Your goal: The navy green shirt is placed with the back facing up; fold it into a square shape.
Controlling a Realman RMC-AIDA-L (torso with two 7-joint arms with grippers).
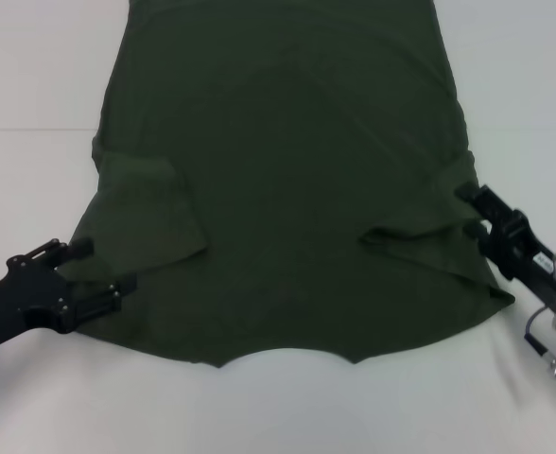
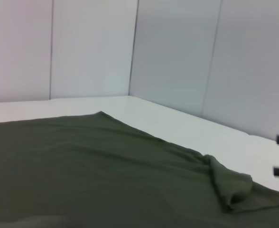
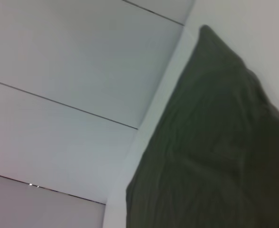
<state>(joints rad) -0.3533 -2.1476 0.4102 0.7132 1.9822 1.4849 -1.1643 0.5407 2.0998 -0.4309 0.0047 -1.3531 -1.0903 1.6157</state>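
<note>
Shirt: the navy green shirt is lying flat on the table, both sleeves folded inward for squaring.
Left hand: spread, released, straddling the shirt's left edge.
Right hand: released, flanking its right edge.

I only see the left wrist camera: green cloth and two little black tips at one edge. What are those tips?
Observer: They belong to the right claw, which is open at the right sleeve edge of the navy green shirt.
Visitor: And where is the claw that my camera rides on?
Observer: The left claw is open too, at the shirt's left sleeve edge, low over the white table.
</note>
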